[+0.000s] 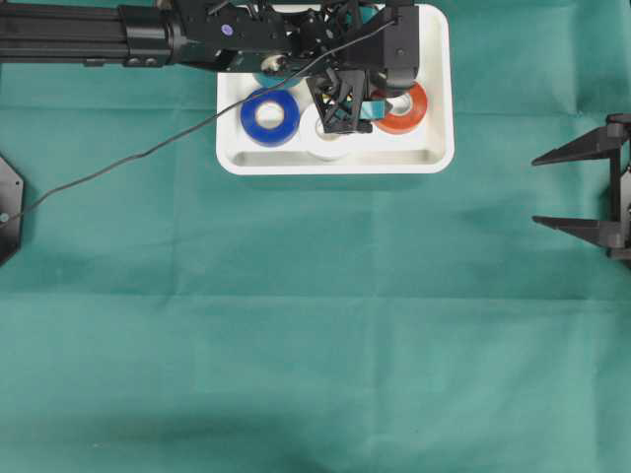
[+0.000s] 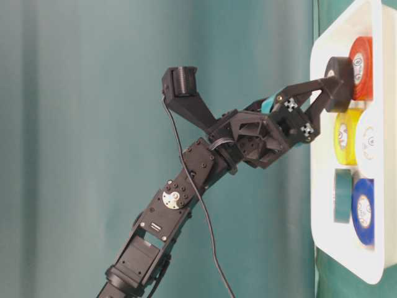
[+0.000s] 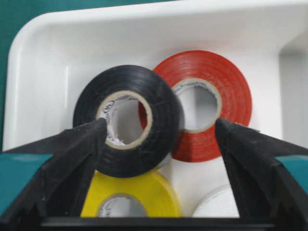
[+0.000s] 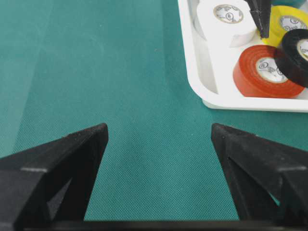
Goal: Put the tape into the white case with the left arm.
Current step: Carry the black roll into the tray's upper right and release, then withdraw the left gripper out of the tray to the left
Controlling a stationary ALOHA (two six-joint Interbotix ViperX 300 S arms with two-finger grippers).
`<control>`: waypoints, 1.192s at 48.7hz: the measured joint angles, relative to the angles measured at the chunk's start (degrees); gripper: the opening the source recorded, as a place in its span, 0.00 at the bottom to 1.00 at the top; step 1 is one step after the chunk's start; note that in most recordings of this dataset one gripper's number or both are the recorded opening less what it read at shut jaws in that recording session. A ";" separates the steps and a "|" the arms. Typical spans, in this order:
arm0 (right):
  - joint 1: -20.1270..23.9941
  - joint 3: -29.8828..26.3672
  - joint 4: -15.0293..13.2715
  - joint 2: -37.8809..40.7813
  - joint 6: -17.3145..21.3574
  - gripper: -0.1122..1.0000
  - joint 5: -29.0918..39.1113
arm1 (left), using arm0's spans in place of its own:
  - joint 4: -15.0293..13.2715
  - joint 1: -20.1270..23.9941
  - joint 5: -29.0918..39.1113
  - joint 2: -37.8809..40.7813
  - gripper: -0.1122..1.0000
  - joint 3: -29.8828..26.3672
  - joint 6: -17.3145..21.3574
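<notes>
Hanging over the white case (image 3: 43, 62), the left pincer (image 3: 159, 132) gapes wide, its fingers apart from the black tape (image 3: 127, 120), which leans on the red tape (image 3: 211, 96) inside the case. The right pincer (image 4: 159, 139) is spread wide over the worktop (image 4: 96, 72), holding nothing.

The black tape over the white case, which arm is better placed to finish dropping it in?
Left: its gripper brackets the black tape inside the white case; the right gripper sits off to the side.
</notes>
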 measured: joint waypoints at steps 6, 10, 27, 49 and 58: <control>0.00 -0.09 0.00 0.00 0.00 0.66 -0.09 | 0.00 0.00 0.00 0.00 0.93 0.53 0.00; 0.00 -0.09 0.00 0.00 0.00 0.66 0.00 | 0.00 0.00 0.09 -0.18 0.93 1.14 0.00; 0.00 -0.09 0.00 0.00 0.00 0.66 0.00 | 0.00 -1.85 0.00 -8.70 0.93 9.84 -0.18; 0.00 -0.09 0.00 0.00 0.00 0.66 -0.09 | -0.09 -4.66 0.00 -20.48 0.93 23.55 -3.34; 0.09 -0.09 0.00 0.00 0.00 0.66 -0.09 | -0.09 -6.86 -0.09 -24.43 0.93 28.04 -6.68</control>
